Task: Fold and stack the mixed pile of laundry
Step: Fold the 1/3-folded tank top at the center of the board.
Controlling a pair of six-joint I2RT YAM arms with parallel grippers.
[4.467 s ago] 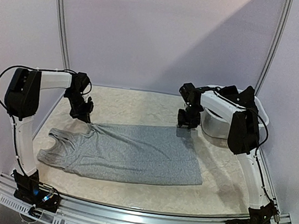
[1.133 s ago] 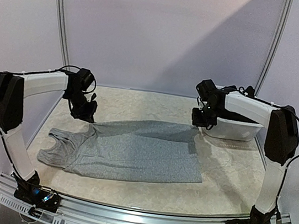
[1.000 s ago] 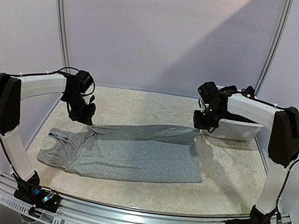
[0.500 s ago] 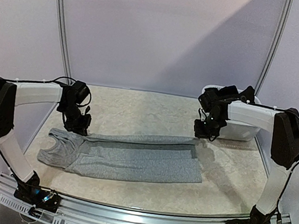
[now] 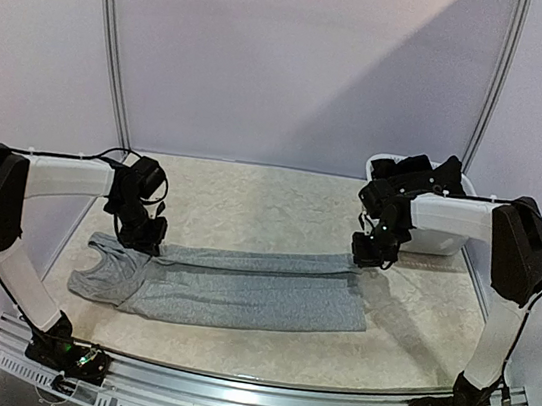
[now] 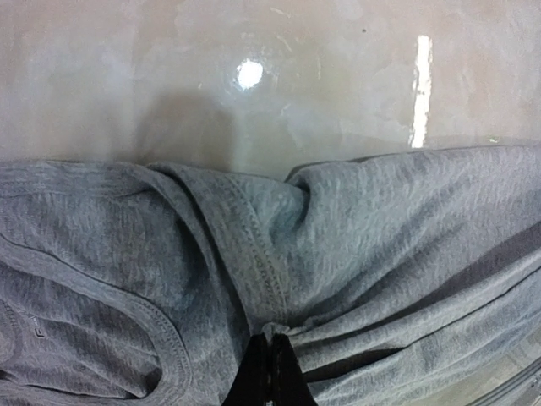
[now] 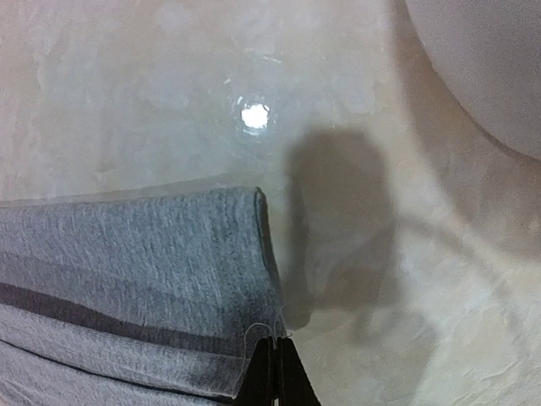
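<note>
A light grey sleeveless top (image 5: 238,294) lies spread across the table, straps to the left and hem to the right. Its far long edge is doubled over toward the near side. My left gripper (image 5: 142,235) is shut on a pinch of that top (image 6: 380,228) next to the armhole seam; the closed tips (image 6: 272,345) show bunched cloth between them. My right gripper (image 5: 370,255) is shut on the hem corner of the folded layer (image 7: 135,254), its tips (image 7: 277,348) closed on the edge. Dark garments (image 5: 415,169) fill the basket at the back right.
A white plastic laundry basket (image 5: 439,241) stands at the back right, just behind my right gripper, and its rounded wall (image 7: 490,59) shows in the right wrist view. Bare marbled tabletop (image 5: 251,200) lies beyond the top. Upright frame poles stand at the back.
Both grippers have come toward the near side, carrying the top's far edge with them. The lifted edge now lies folded over the middle of the top.
</note>
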